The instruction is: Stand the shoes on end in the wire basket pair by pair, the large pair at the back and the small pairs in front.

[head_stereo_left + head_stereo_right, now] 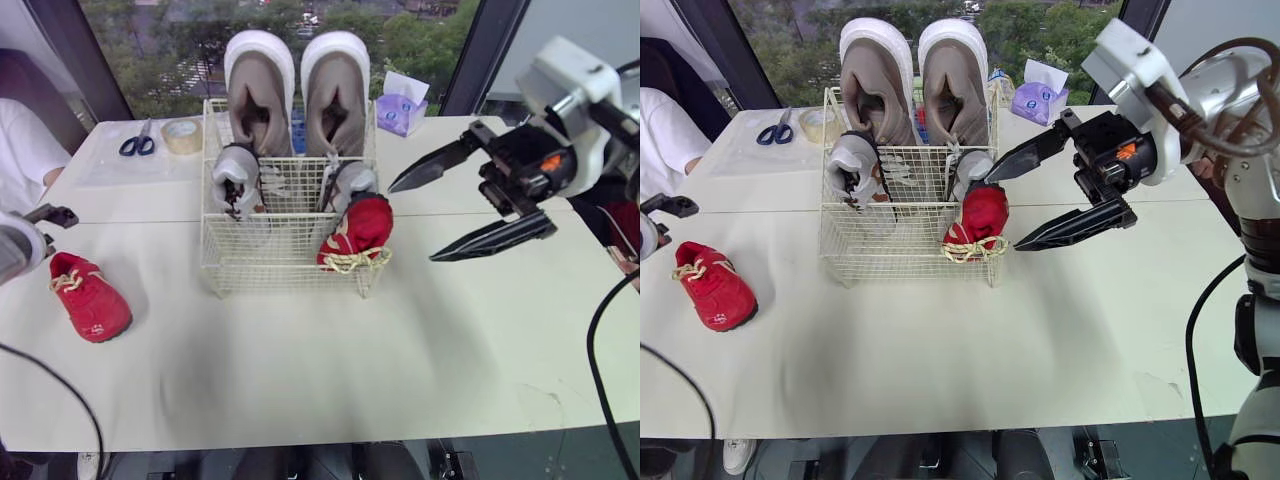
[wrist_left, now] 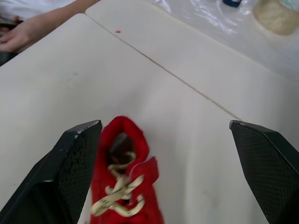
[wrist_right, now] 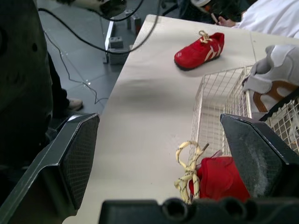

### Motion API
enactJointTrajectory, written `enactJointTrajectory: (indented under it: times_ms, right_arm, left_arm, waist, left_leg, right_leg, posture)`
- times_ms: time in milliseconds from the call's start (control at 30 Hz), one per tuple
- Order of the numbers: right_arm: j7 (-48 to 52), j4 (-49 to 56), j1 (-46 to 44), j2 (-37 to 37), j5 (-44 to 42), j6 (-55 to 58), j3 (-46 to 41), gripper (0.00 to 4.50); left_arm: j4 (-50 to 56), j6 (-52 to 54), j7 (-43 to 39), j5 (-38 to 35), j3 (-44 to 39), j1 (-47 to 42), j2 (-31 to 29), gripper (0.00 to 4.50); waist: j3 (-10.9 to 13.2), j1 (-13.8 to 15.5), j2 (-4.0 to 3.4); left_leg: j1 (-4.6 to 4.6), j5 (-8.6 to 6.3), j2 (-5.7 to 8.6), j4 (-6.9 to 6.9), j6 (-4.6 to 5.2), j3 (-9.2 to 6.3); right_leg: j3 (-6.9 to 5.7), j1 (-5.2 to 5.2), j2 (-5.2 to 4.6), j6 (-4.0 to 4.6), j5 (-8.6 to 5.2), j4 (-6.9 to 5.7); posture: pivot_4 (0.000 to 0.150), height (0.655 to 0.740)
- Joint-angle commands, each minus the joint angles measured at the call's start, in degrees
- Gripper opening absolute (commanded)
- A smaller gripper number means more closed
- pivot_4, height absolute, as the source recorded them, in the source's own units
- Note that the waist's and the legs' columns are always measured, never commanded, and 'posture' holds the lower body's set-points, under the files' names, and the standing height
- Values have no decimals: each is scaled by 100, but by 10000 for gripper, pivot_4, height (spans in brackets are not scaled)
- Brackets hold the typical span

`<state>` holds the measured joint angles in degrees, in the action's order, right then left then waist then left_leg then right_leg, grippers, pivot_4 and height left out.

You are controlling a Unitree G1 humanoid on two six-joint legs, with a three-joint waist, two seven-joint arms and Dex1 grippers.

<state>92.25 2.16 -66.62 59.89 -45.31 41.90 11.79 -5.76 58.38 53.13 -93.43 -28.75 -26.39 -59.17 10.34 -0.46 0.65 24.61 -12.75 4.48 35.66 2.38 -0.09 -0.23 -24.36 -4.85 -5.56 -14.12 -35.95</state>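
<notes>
Left of basket (image 1: 283,268), seemingly apart: red shoe (image 1: 90,297)

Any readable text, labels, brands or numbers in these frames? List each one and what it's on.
No text can be read in any view.
On the purple tissue pack: printed marks, too small to read.
On the red shoe on the table: no legible brand.
On the grey shoes in the wire basket: no legible marking.

scissors (image 1: 137,144), tape roll (image 1: 181,135), tissue box (image 1: 401,108)
</notes>
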Motion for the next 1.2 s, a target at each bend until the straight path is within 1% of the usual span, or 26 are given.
enactJointTrajectory:
  times_ms: [33, 133, 233, 400, 433, 467, 500, 567, 600, 633, 700, 733, 833, 900, 967, 1033, 1067, 1100, 1133, 1167, 1200]
  right_arm:
    - [24, 209, 49, 136, -179, 85, -296, 44578]
    - [14, 351, 172, 158, -153, 259, -482, 44578]
    - [-73, 456, 274, 146, -143, 445, -659, 44578]
    - [-379, 726, 494, 164, -248, 796, -997, 44578]
    - [-454, 770, 526, 167, -291, 881, -1072, 45000]
    - [-507, 804, 549, 163, -316, 946, -1128, 45000]
    - [-563, 847, 580, 170, -328, 1000, -1176, 45000]
    - [-655, 942, 664, 208, -363, 1090, -1270, 45000]
    - [-697, 992, 698, 224, -393, 1147, -1321, 45000]
    - [-732, 1030, 720, 234, -421, 1189, -1361, 45000]
    - [-787, 1075, 746, 244, -465, 1250, -1410, 45000]
    - [-801, 1087, 759, 252, -470, 1263, -1421, 45000]
    - [-813, 1074, 768, 252, -443, 1285, -1405, 45000]
    - [-777, 1045, 774, 265, -446, 1318, -1372, 45000]
    - [-720, 990, 777, 265, -455, 1347, -1333, 45000]
    - [-704, 938, 800, 236, -435, 1333, -1321, 45000]
    - [-792, 894, 851, 169, -409, 1310, -1349, 45000]
    - [-858, 861, 883, 121, -391, 1296, -1368, 45000]
    - [-962, 832, 971, 47, -366, 1261, -1395, 45000]
    - [-1062, 809, 1074, -53, -350, 1220, -1410, 45000]
    - [-1142, 785, 1151, -162, -346, 1190, -1414, 45000]
  left_arm:
    - [-597, 224, 92, 116, 134, -372, 74, 45000]
    - [-1275, 457, -118, 391, 243, -753, 141, 45000]
    - [-1937, 632, -499, 802, 337, -1156, 234, 45000]
    - [-3428, 631, -1668, 2401, 944, -2084, 262, 45000]
    - [-3722, 623, -1874, 2627, 962, -2210, 312, 39909]
    - [-3949, 626, -2047, 2835, 966, -2324, 347, 36851]
    - [-4156, 598, -2251, 3078, 1006, -2435, 382, 32246]
    - [-4481, 554, -2613, 3522, 1066, -2639, 480, 21801]
    - [-4642, 523, -2764, 3721, 1060, -2739, 546, 17390]
    - [-4764, 496, -2911, 3921, 1062, -2824, 600, 11629]
    - [-5015, 428, -3090, 4253, 970, -2975, 686, 1904]
    - [-5077, 405, -3176, 4412, 947, -3022, 709, 498]
    - [-5061, 438, -3468, 4778, 890, -3149, 741, 498]
    - [-4713, 580, -3503, 4824, 680, -3231, 718, 498]
    - [-3581, 821, -3085, 4688, 196, -3082, 783, 498]
    - [-2168, 1346, -2549, 4547, -364, -2697, 1014, 498]
    - [-1050, 1950, -2185, 4531, -692, -2399, 1263, 498]
    - [-239, 2414, -1932, 4558, -942, -2209, 1474, 498]
    - [940, 2918, -1570, 4624, -1199, -1925, 1781, 498]
    - [1906, 3228, -1239, 4397, -1504, -1651, 2127, 498]
    - [2665, 3355, -1101, 4233, -1716, -1499, 2413, 498]
  waist:
    - [0, 0, 0]
    - [-1, -10, 2]
    - [-3, -5, 5]
    - [-9, 26, 14]
    - [-9, 25, 15]
    - [-9, 24, 15]
    - [-10, 23, 16]
    - [-11, 21, 18]
    - [-12, 22, 19]
    - [-12, 34, 18]
    - [-12, 80, 18]
    - [-12, 105, 18]
    - [-16, 127, 19]
    - [-16, 122, 19]
    - [-16, 121, 28]
    - [-20, 111, 46]
    - [-20, 110, 48]
    - [-22, 95, 50]
    - [-22, 93, 51]
    - [-25, 76, 53]
    - [-25, 73, 54]
  left_leg:
    - [0, 0, 0, 0, -1, 0]
    - [19, 6, 0, 1, -11, 0]
    - [24, 10, -1, 2, -17, 0]
    - [26, 10, 0, 13, -18, -1]
    - [28, 10, 0, 14, -18, -1]
    - [30, 10, 0, 15, -17, 0]
    - [32, 10, 0, 16, -17, 0]
    - [35, 9, 0, 17, -16, -1]
    - [39, 9, 0, 17, -16, -1]
    - [43, 9, 0, 18, -16, -1]
    - [46, 9, 0, 25, -15, -1]
    - [48, 9, 0, 28, -15, -1]
    - [48, 8, 0, 33, -14, -1]
    - [48, 8, 0, 36, -14, -1]
    - [55, 8, 0, 37, -14, -1]
    - [87, 8, -1, 47, -14, -5]
    - [93, 7, -1, 47, -12, -4]
    - [97, 3, -1, 50, -6, -4]
    - [96, 1, 0, 50, -3, 0]
    - [93, 0, 1, 54, -2, 2]
    - [92, 2, 2, 52, -17, 2]
  right_leg:
    - [0, 1, 0, -1, 0, -3]
    - [0, -8, 1, -3, 2, -14]
    - [-1, -13, 2, -3, 2, -17]
    - [-4, -9, 2, -3, 2, -17]
    - [-3, -9, 2, -3, 2, -17]
    - [-3, -9, 1, -3, 2, -16]
    - [-4, -11, 1, -3, 2, -16]
    - [-4, -12, 1, -4, 2, -17]
    - [-4, -17, 1, -4, 3, -17]
    - [-4, -19, 1, -5, 3, -17]
    - [-4, -20, -1, -6, 3, -18]
    - [-4, -21, -1, -7, 5, -18]
    - [-4, -18, -2, -9, 7, -19]
    - [-5, -17, -4, -10, 7, -19]
    - [-6, -22, -4, -10, 9, -19]
    - [-8, -48, -4, -18, 17, -23]
    - [-7, -50, -5, -24, 21, -18]
    - [-7, -50, -5, -27, 23, -14]
    - [-6, -48, -6, -31, 25, -10]
    - [-7, -46, -7, -32, 26, -13]
    - [-7, -42, -7, -39, 29, -14]
  posture:
    - [1500, 7358]
    - [1500, 7358]
    - [1500, 7358]
    - [1500, 7358]
    - [1500, 7358]
    - [1500, 7358]
    - [1500, 7358]
    - [1500, 7358]
    - [1500, 7358]
    - [1500, 7358]
    - [1500, 7358]
    - [1500, 7358]
    - [1500, 7358]
    - [1500, 7358]
    - [1500, 7358]
    - [1500, 7358]
    - [1500, 7358]
    - [1500, 7358]
    - [1500, 7358]
    - [1500, 7358]
    - [1500, 7358]
